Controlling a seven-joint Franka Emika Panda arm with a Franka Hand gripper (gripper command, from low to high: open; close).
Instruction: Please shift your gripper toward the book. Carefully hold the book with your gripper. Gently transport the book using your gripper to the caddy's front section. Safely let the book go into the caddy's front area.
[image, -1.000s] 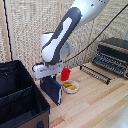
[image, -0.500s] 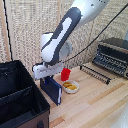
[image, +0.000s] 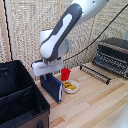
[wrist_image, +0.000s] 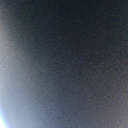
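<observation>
In the exterior view the dark navy book (image: 52, 87) stands upright on the wooden table, just right of the black caddy (image: 20, 100). My white gripper (image: 48, 73) sits directly on the book's top edge, and its fingers grip it. The red cup (image: 65, 74) stands just behind the book. The wrist view shows only a dark blurred surface filling the frame, very close to the camera.
A small white bowl with yellow food (image: 71, 87) sits right of the book. A silver toaster oven (image: 113, 56) with a pulled-out rack (image: 95, 73) stands at the exterior view's right. A woven screen backs the table.
My gripper has closed on the book; the arm stays over the book's top edge.
</observation>
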